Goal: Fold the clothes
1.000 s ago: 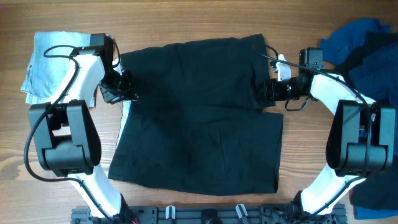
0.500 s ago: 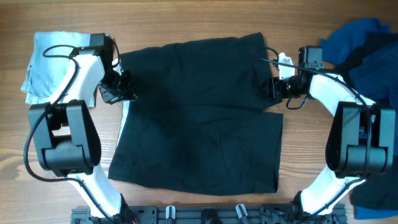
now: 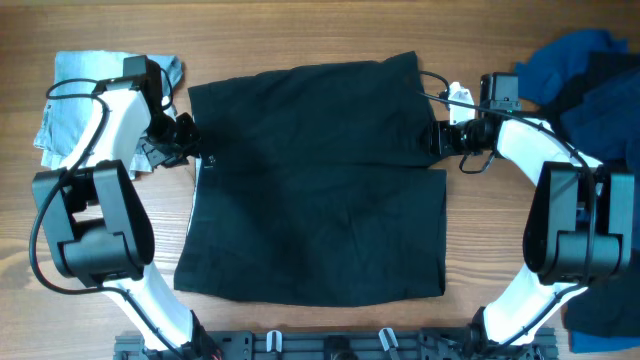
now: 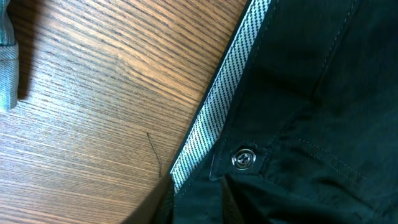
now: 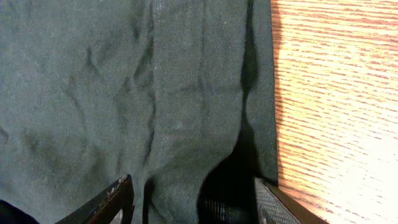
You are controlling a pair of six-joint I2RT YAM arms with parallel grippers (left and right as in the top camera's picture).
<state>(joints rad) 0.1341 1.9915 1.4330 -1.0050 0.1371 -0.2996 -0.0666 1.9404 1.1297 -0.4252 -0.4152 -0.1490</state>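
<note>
Two hands flank one black garment point(image 3: 320, 190): right hand point(image 5: 196, 200) spread apart, left hand point(image 3: 172, 143) slightly open.

The desk point(image 3: 320, 30) under me is pale brown wood, with its grain running side to side in the overhead view. Along its near edge sits a black rail point(image 3: 330, 345) with a few pale clips. In my left wrist view a thin dark thread point(image 4: 154, 150) lies on the bare wood. In my right wrist view the wood shows bright in the light
</note>
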